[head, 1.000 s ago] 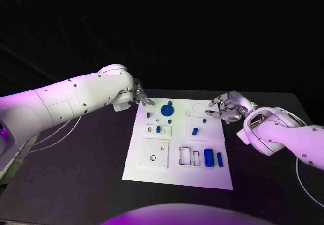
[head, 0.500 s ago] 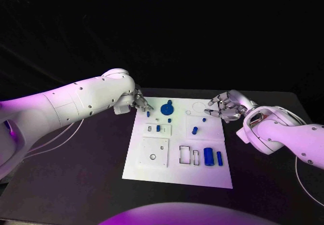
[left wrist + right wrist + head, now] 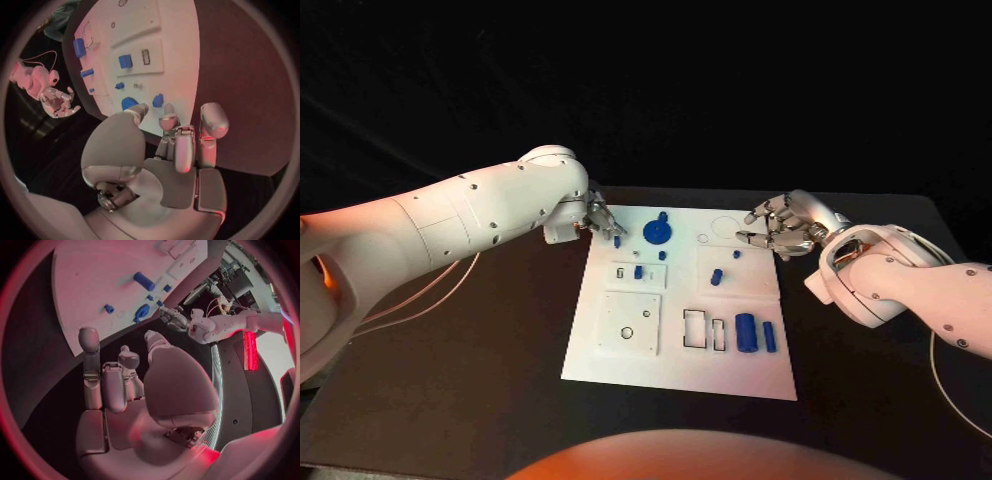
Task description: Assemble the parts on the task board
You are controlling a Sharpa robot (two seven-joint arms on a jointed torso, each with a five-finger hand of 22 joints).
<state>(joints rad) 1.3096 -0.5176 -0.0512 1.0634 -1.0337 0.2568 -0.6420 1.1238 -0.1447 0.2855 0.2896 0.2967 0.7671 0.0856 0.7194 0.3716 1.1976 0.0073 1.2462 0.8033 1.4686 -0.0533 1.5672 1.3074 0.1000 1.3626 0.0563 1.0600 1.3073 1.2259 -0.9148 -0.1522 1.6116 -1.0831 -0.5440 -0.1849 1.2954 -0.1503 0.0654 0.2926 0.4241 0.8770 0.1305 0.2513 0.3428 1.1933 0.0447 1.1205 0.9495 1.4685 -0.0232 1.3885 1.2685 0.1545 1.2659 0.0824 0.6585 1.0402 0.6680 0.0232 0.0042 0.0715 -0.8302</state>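
Two blue cylinders [image 3: 756, 335] lie nearest me on the white task board [image 3: 678, 372], beside two narrow rectangular slots [image 3: 704, 331], with a raised square plate [image 3: 630, 323] to their left. Farther up I see a small block [image 3: 638, 273] standing in a recessed panel and a short peg [image 3: 717, 279] on the right half. At the far end sits a round blue disc part [image 3: 656, 235], with a small blue peg [image 3: 617, 242] just left of it.

My left hand [image 3: 599, 220] hovers at the board's far left corner, fingers apart and holding nothing, tips close to that small peg. My right hand [image 3: 780, 229] waits off the far right edge, fingers loosely curled and empty.

I judge this as the reach before a first pick: most pieces look unseated. Next I need to lower the left fingers around the peg and pinch it cleanly without nudging the disc.
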